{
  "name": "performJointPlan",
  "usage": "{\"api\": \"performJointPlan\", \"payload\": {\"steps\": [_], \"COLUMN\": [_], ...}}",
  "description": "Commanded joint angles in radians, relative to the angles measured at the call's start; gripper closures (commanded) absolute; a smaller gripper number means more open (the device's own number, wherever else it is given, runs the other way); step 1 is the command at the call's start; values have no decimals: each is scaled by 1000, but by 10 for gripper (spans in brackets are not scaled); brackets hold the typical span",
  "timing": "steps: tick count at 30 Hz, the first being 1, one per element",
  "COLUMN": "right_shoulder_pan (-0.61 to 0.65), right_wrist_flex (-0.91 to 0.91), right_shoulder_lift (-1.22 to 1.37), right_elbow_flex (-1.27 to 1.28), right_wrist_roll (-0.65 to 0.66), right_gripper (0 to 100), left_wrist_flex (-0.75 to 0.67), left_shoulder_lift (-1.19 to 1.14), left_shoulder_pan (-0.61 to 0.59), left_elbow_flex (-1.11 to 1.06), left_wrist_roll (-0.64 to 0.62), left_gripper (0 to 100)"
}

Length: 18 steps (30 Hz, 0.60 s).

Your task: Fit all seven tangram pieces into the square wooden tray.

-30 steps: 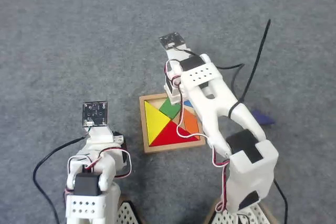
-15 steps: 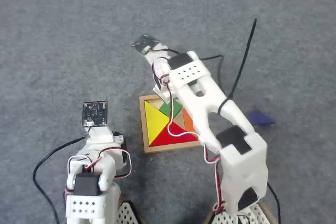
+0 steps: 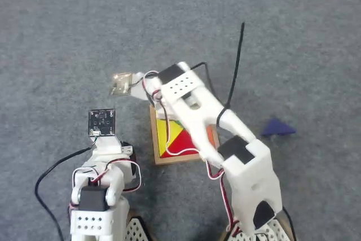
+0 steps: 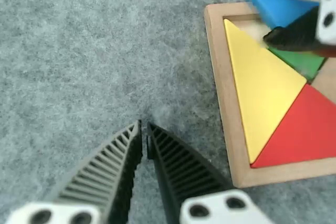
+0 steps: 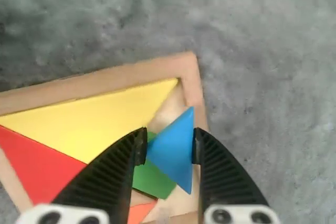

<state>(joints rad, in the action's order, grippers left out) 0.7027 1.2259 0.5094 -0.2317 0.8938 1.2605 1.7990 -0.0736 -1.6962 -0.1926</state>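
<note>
The square wooden tray (image 3: 154, 139) lies at mid-table, with its rim (image 5: 105, 80) also in the right wrist view. In it lie a yellow triangle (image 5: 94, 119), a red triangle (image 5: 31, 166), a green piece (image 5: 152, 179) and an orange piece (image 3: 211, 136). My right gripper (image 5: 168, 145) is shut on a small blue triangle (image 5: 173, 148), held over the tray's far left corner beside the yellow triangle. From the left wrist view the same blue triangle (image 4: 281, 9) hangs above the tray (image 4: 215, 77). My left gripper (image 4: 144, 129) is shut and empty over the carpet left of the tray.
A dark blue piece (image 3: 278, 127) lies on the grey carpet to the right of the tray. The right arm (image 3: 186, 91) stretches across the tray and hides its right half. The left arm (image 3: 101, 179) stands near the front left.
The right arm has swung left along the tray's far edge, carrying the blue triangle from the far right side to the far left corner. The left arm has not moved.
</note>
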Motion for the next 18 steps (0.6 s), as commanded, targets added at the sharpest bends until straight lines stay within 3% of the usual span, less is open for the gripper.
{"api": "performJointPlan", "payload": {"steps": [1,7,12,18], "right_shoulder_pan": [22,28,27,27], "right_wrist_flex": [10,15,21,12], "right_shoulder_lift": [-15,-13,-13,-13], "right_elbow_flex": [-64,-64,-63,-63], "right_wrist_roll": [29,35,29,29], "right_gripper": [926,912,788,793], "left_wrist_flex": [2,2,2,2], "left_shoulder_lift": [20,20,20,20], "left_shoulder_pan": [-6,-6,-6,-6], "left_elbow_flex": [13,13,13,13], "left_wrist_roll": [9,9,9,9], "left_gripper": [986,986,986,986]}}
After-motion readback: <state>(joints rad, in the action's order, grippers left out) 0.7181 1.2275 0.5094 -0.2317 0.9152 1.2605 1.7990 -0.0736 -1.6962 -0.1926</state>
